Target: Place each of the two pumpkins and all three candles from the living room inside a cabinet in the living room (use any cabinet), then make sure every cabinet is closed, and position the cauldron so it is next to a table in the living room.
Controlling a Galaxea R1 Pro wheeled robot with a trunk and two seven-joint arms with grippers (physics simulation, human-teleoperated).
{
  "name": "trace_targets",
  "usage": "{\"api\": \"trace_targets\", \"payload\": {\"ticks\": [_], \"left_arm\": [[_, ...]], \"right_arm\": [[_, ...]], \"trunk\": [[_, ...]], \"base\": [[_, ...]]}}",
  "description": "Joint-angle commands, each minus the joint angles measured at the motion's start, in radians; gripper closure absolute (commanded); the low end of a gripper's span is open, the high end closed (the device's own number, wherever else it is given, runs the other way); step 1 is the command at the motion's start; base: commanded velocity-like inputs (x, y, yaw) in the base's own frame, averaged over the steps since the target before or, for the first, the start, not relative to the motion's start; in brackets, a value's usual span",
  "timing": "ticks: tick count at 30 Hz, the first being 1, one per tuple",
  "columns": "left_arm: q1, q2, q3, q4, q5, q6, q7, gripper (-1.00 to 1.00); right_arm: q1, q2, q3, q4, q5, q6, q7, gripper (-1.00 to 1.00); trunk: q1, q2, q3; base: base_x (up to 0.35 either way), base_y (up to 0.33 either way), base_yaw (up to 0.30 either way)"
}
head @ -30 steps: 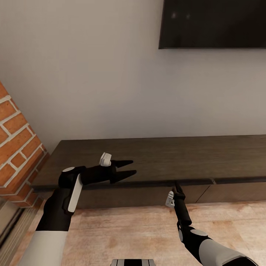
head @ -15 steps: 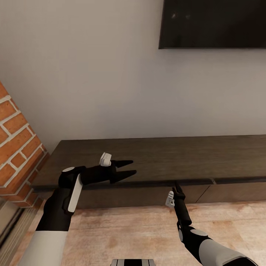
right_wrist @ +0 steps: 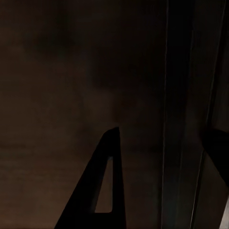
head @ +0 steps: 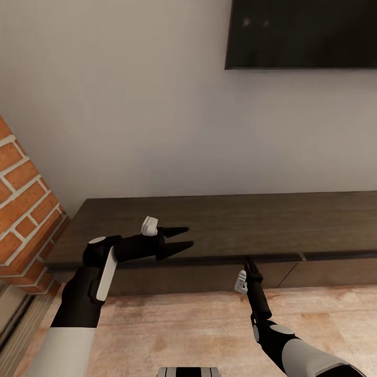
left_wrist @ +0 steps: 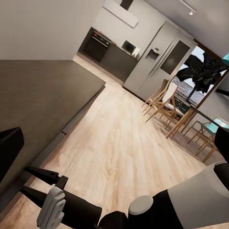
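Head view: the cabinet (head: 235,222) runs along the far wall, a long, low dark-wood unit with a flat top and handleless drawer fronts that all sit flush. A dark TV (head: 301,34) hangs on the wall above its right part, and a red brick fireplace (head: 23,204) stands at the left, just beside the cabinet's left end. Pale wood floor (head: 183,330) lies in front.

The left gripper (head: 181,237) is held out level above the near left part of the cabinet top, its two dark fingers spread wide with nothing between them. The right gripper (head: 250,262) points at the cabinet's near front edge, at the seam under the top and just left of the gap between two drawer fronts. Its tips reach that edge; from here I cannot tell how far apart its fingers are.

In the left wrist view the cabinet top (left_wrist: 38,95) stretches away beside the floor, with a kitchen and a dining table with chairs (left_wrist: 176,109) far off, and the right arm crosses the near floor with its gripper (left_wrist: 33,183) against the cabinet front.

In the right wrist view one dark finger (right_wrist: 102,191) shows against the dark drawer front (right_wrist: 62,86), close up, next to a vertical seam (right_wrist: 167,114).
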Motion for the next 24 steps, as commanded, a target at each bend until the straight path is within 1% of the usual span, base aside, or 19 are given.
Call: {"api": "trace_targets", "payload": {"ticks": [1,8,15,24], "left_arm": [[0.0,0.0,0.0,0.0,0.0,0.0,0.0,-1.0],[0.0,0.0,0.0,0.0,0.0,0.0,0.001,-1.0],[-0.001,0.0,-0.002,0.0,0.0,0.0,0.0,-1.0],[-0.001,0.0,-0.002,0.0,0.0,0.0,0.0,-1.0]], "right_arm": [[-0.03,0.0,0.008,0.001,0.001,0.001,0.001,1.0],[-0.03,-0.001,0.008,0.001,0.001,0.0,0.001,1.0],[-0.03,-0.002,0.008,0.0,0.001,0.0,0.001,1.0],[-0.03,-0.003,0.007,-0.001,0.001,0.0,0.001,1.0]], "trunk": [[0.0,0.0,0.0],[0.0,0.0,0.0],[0.0,0.0,0.0],[0.0,0.0,0.0]], "base": [[0.0,0.0,0.0],[-0.005,0.0,0.0],[-0.149,0.0,0.0],[-0.007,0.0,0.0]]}}
